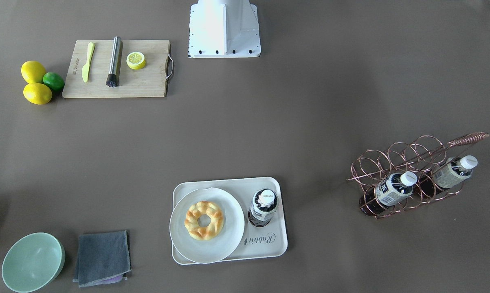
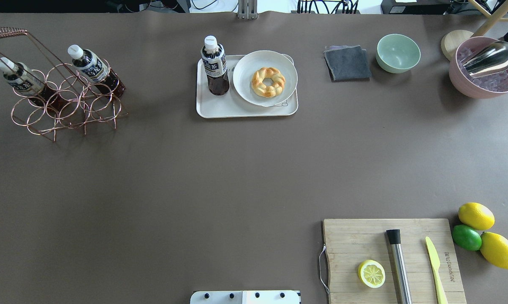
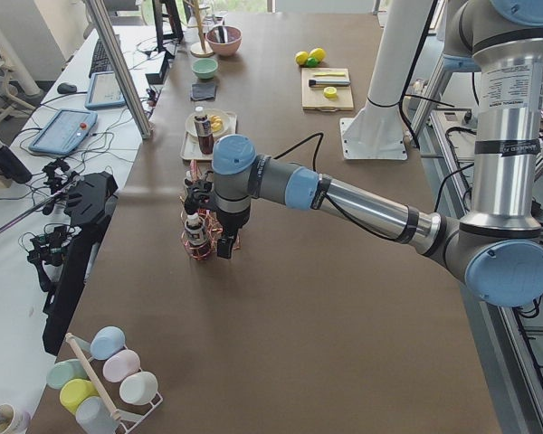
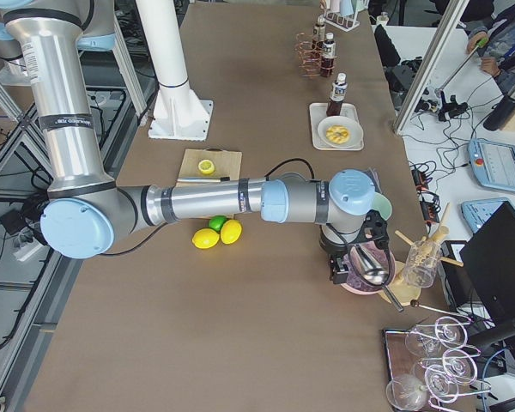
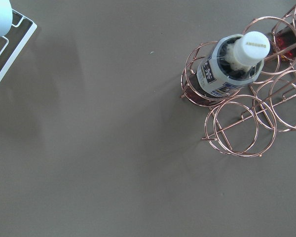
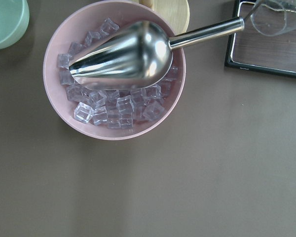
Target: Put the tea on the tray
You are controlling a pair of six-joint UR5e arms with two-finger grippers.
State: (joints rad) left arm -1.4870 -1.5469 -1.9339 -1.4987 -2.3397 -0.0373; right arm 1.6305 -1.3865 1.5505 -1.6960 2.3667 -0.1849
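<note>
Wooden board (image 2: 389, 249) nearest; tea (image 2: 214, 65) upright on far tray (image 2: 237, 110).
Seems full, stiff, slick: pinch mid-body. Left gripper (image 3: 223, 237), right gripper (image 4: 343, 262): both spread wide.

Clock read from the robot base (image 2: 245, 297), 12 = straight across the table.
Tray (image 2: 237, 110) at 12, far side. Plate (image 2: 246, 67) on it, tea bottle (image 2: 215, 63) standing on the tray at the plate's 9, pastry (image 2: 268, 81) on the plate.
Wire rack (image 2: 70, 105) at 10–11, two bottles (image 2: 91, 65) (image 2: 19, 80) leaning in it.
Cloth (image 2: 346, 63) at 1, bowl (image 2: 398, 52) just beside it, at its 3.
Ice bowl (image 2: 460, 82) between 1 and 2, scoop (image 2: 490, 58) lying in it.
Cutting board (image 2: 363, 240) near 3, close in. On it, 9 to 3: lemon half (image 2: 371, 273), metal rod (image 2: 399, 270), knife (image 2: 435, 266).
Two lemons (image 2: 476, 215) (image 2: 498, 250) and a lime (image 2: 466, 237) bunched just off the board's 3.
</note>
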